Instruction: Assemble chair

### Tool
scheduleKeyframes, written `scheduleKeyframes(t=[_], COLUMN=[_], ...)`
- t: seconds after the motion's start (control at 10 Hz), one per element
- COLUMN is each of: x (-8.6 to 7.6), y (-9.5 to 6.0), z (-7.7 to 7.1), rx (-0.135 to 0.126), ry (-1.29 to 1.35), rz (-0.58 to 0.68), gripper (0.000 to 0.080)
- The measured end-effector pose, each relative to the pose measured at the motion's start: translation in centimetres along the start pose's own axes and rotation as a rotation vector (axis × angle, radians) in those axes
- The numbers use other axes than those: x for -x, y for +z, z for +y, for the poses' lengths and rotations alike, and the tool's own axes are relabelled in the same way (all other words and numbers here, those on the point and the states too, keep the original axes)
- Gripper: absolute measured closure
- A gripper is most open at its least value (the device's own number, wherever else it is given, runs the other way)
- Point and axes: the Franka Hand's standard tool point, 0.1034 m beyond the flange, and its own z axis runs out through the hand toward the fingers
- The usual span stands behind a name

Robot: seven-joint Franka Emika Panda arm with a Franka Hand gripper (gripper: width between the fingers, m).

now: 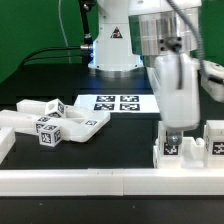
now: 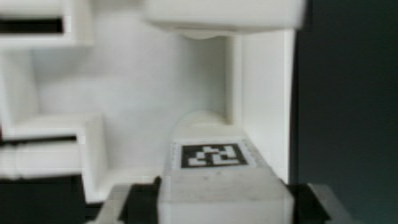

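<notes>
A black table [image 1: 40, 75] fills the exterior view, with a long white rail [image 1: 90, 182] along its near edge. The arm [image 1: 165, 40] comes down from the top on the exterior view's right. The marker board [image 1: 115, 103] lies flat near the middle of the table, just in front of the arm's base.

The chair is in separate pieces in two places. A heap of loose parts [image 1: 60, 122] lies on the exterior view's left, several of them tilted and touching, with black-and-white tags showing. On the right, just behind the rail, a few standing parts [image 1: 215, 140] sit upright with their tags facing the camera.

The gripper [image 1: 173, 128] points straight down into this right-hand group. In the wrist view a big white frame part [image 2: 107, 90] with square cut-outs takes up most of the picture. A narrower piece [image 2: 214, 175] runs up beside it, between it and a thin upright wall. Whether the piece is joined to them cannot be told.

The gripper [image 2: 217, 208] has its two fingers [image 2: 121, 208] about half closed, one pressed against each side of the piece with no gap visible, so it has hold of it. A square tag [image 2: 217, 155] sits on the piece just ahead of the fingertips.
</notes>
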Motion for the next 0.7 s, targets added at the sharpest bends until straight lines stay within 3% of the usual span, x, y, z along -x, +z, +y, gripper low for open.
scheduleKeyframes(t=[0.5, 0.7], x=[-0.18, 0.32], y=[0.02, -0.80], z=[0.18, 0.03], rx=[0.006, -0.006], ry=[0.144, 0.103], rz=[-0.001, -0.006], gripper=[0.0511, 0.0191])
